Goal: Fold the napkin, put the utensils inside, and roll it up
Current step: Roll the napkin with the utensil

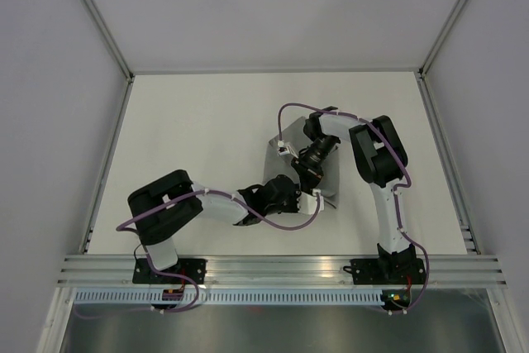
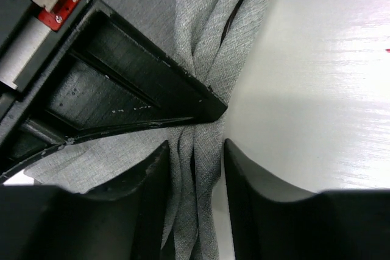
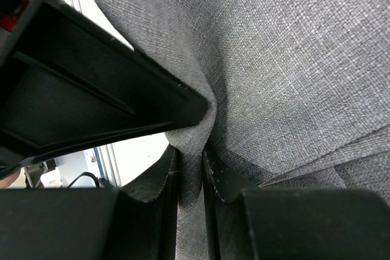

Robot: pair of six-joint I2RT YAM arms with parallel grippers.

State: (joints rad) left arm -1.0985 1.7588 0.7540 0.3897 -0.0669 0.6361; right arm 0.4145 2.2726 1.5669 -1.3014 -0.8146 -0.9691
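The grey napkin [image 1: 274,163] lies bunched at the table's middle, mostly hidden under both grippers. My left gripper [image 1: 291,193] reaches it from the left. In the left wrist view its jaws [image 2: 195,172] stand apart around several hanging folds of the napkin [image 2: 201,28]; a thin gap shows beside the right finger [image 2: 247,178]. My right gripper [image 1: 304,173] comes down from the far side. In the right wrist view it [image 3: 190,178] is shut on a pinched fold of the napkin [image 3: 292,59]. The two grippers almost touch. The utensils are out of view.
The white table [image 1: 207,121] is walled on three sides. An aluminium rail [image 1: 281,269] runs along its near edge. The right gripper's black body [image 2: 116,89] fills the left wrist view's upper left; the left gripper's body [image 3: 91,89] crowds the right wrist view.
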